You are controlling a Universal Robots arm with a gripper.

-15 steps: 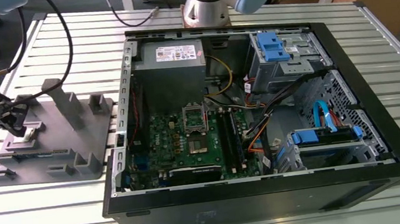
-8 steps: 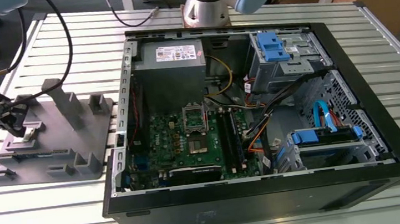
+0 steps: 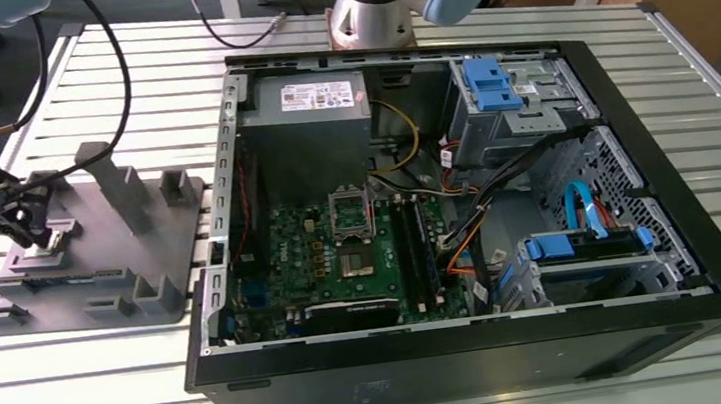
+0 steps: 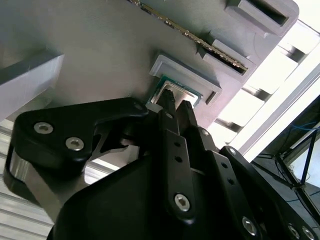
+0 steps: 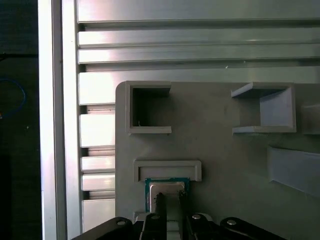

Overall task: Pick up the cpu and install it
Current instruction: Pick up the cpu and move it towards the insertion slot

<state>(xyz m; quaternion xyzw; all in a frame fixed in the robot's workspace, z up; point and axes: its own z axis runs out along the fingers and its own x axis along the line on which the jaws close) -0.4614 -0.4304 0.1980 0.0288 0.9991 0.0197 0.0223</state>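
Observation:
The cpu (image 5: 169, 187), a small square chip with a pale metal top and a green rim, lies in a shallow framed seat of the grey tray (image 5: 220, 160); in the second wrist view the cpu (image 4: 176, 90) sits just past the fingertips. My gripper (image 5: 171, 201) hangs right over it, its two thin black fingers (image 4: 186, 112) drawn close with only a sliver between them and nothing held. In the exterior view my gripper (image 3: 31, 229) stands above the tray (image 3: 108, 289) at that view's left. The dark socket frame (image 3: 350, 217) lies on the green board inside the open computer case.
The open computer case (image 3: 482, 335) fills the exterior view's middle and right, with cables, blue drive brackets (image 3: 590, 243) and a power supply (image 3: 309, 95). Upright grey posts (image 3: 122, 192) rise from the tray beside my gripper. A ribbed metal table (image 3: 71, 383) carries everything.

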